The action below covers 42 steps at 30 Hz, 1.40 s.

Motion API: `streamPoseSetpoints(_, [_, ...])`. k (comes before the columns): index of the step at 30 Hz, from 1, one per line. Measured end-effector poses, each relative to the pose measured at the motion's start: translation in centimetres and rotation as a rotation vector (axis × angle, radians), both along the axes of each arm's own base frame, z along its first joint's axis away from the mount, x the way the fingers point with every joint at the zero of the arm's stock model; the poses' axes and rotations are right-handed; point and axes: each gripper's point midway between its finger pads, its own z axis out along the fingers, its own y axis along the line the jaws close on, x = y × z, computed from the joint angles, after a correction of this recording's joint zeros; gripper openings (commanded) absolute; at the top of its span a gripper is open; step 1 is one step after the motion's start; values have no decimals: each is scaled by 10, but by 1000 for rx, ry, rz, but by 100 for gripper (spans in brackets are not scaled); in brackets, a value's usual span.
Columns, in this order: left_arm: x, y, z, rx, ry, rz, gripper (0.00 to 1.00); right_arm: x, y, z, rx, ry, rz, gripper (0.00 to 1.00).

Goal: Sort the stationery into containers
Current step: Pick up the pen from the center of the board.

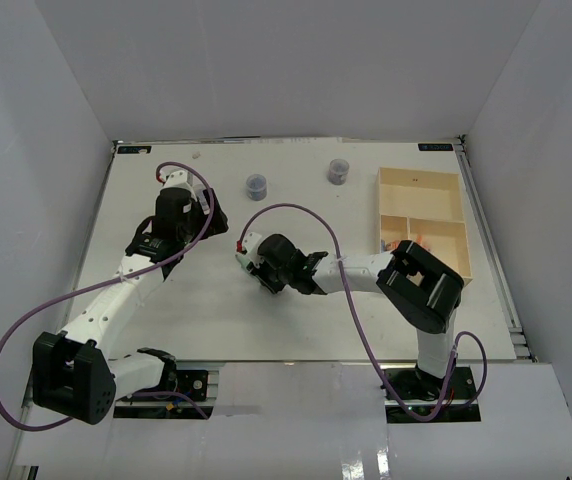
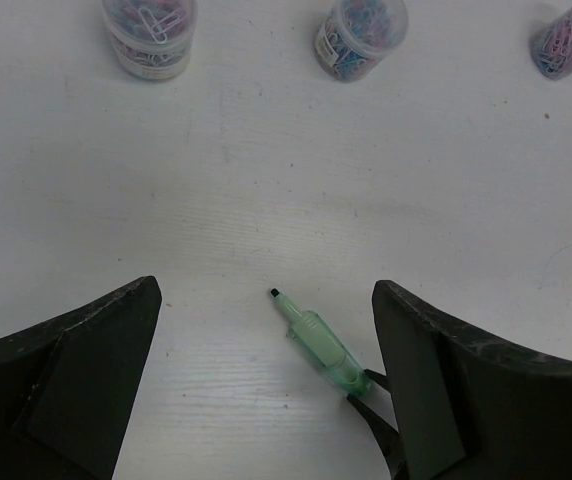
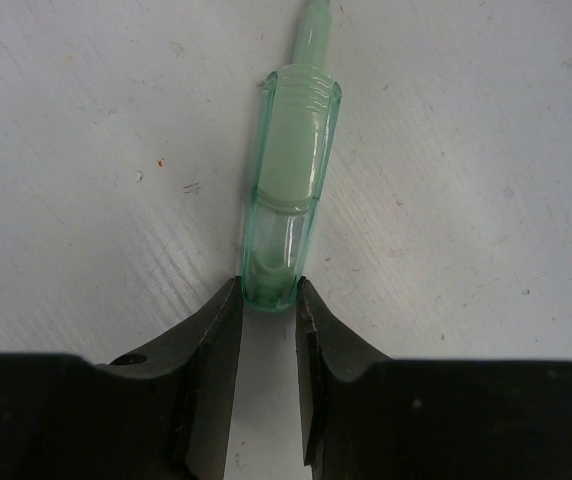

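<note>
From above, the left tool (image 1: pixel 210 210) and the right tool (image 1: pixel 254 260) hang close together over the middle of the white desk (image 1: pixel 216 320). The wooden tray (image 1: pixel 421 178) sits well apart at the right edge, with a few coloured bits already in its near compartment. Two small pots (image 1: pixel 256 185) stand toward the back. The pen itself is too small to pick out from up here.

The left wrist view shows the left tool (image 2: pixel 266 380) gaping wide and holding nothing. A green marker (image 2: pixel 316 340) lies flat on the desk between its fingers (image 2: pixel 66 370), dark tip pointing toward three pots of paper clips (image 2: pixel 149 35) farther back. A dark fingertip of the other arm touches the marker's rear end.

In the right wrist view, the right tool (image 3: pixel 268 310) is drawn in narrow, its fingertips (image 3: pixel 211 350) pinching the butt end of the green marker (image 3: pixel 291 190) from both sides. The pen rests on the desk.

It looks like a light, stiff little thing of clear, glossy plastic, so I'd expect it to be slippery and apt to roll. Held only at the very end, it may swing or squirt out when lifted. The ribbed band nearer the middle seems the safer hold.
</note>
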Motion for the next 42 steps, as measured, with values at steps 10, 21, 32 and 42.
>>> streamPoseSetpoints(10, [-1, -4, 0, -21, 6, -21, 98, 5, -17, 23, -19, -53, -43, 15])
streamPoseSetpoints(21, [-13, -32, 6, -148, 29, -131, 98, 6, -37, 103, 74, -167, -80, 16])
streamPoseSetpoints(32, [-28, -73, 24, -367, 59, -274, 98, 4, -50, 138, 116, -220, -100, 15])
streamPoseSetpoints(42, [-24, -103, 40, -559, 68, -352, 98, -2, -53, 142, 139, -218, -87, 14])
